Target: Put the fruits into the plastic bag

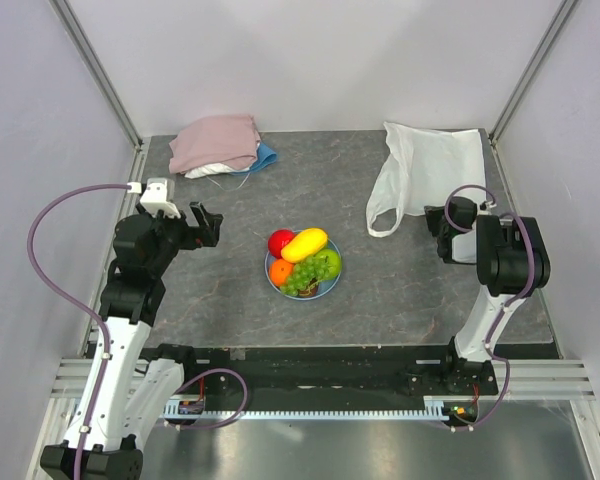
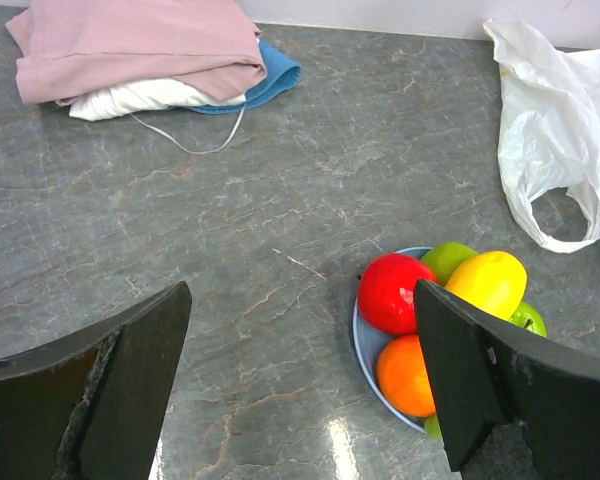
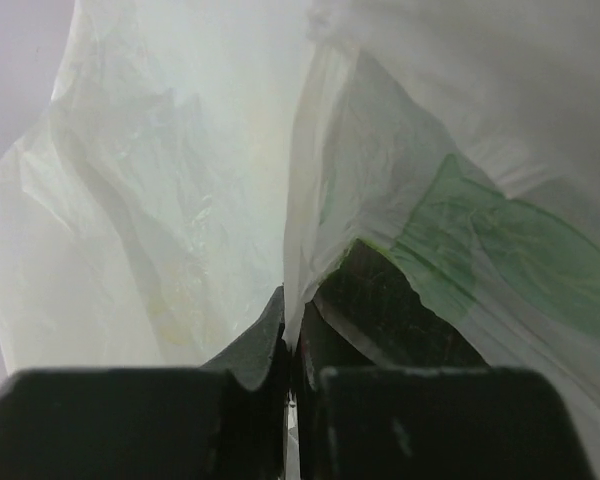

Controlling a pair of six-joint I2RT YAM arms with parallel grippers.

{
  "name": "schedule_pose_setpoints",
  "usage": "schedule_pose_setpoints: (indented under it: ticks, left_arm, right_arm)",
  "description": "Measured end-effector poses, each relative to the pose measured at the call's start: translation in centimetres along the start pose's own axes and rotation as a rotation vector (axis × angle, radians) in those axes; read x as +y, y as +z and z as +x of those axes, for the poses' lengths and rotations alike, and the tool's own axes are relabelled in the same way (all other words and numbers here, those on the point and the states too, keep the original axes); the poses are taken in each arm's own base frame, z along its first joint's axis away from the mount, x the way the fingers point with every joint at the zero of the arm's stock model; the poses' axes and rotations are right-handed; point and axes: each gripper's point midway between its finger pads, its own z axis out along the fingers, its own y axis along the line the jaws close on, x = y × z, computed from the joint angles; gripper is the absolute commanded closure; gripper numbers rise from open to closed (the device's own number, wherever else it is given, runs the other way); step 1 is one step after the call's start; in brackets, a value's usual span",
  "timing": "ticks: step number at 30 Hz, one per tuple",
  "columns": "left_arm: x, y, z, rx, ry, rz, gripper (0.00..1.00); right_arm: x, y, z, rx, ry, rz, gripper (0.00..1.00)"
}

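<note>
Right end effector pinches plastic bag film near far-right corner of the bench, probably to open its mouth. Left end effector spread wide, empty, facing the fruits.

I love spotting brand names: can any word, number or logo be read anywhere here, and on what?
None can be read.
plastic bag: a green printed shape only, no letters.
fruits, plate, folded cloths: no markings show.

The white plastic bag has green print; red apple, light-blue plate.
</note>
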Motion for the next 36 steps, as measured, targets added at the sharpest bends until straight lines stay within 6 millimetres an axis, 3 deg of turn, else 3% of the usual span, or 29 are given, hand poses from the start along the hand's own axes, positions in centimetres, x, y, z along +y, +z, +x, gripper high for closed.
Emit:
schedule_pose_setpoints:
  ticks: [5,7,14,19,23,30,36]
  left_arm:
    - [-0.4,0.0,0.1,0.003,0.003,0.014,0.01]
    - [-0.7,0.0,0.1,0.006,0.004,0.03,0.01]
    - [-1.4,-0.5,-0.2,-0.008,0.018,0.065,0.01]
    - [-2.1,-0.5,0.0,0.002,0.02,0.106,0.01]
    - [-2.9,-0.5,0.3,0.014,0.03,0.157,0.03]
    - [-4.3,-0.3,0.5,0.02,0.045,0.245,0.12]
    - [-7.8,0.1,0.6,0.023,0.066,0.402,0.14]
  right_arm:
    - [0.8,-0.1,-0.5,-0.01,-0.08,-0.009,1.0]
    - [1.9,-0.7,-1.1,-0.02,-0.129,-0.032,1.0]
    - [9.3,-5.4,-4.5,-0.116,-0.307,-0.195,1.0]
    - [13.5,-8.5,-5.8,-0.161,-0.428,-0.283,1.0]
    - [15.4,-10.1,-4.3,-0.138,-0.528,-0.321,1.0]
    - [17.6,-14.3,0.6,-0.043,-0.67,-0.413,1.0]
    - [20.4,-18.1,0.7,-0.032,-0.747,-0.481,1.0]
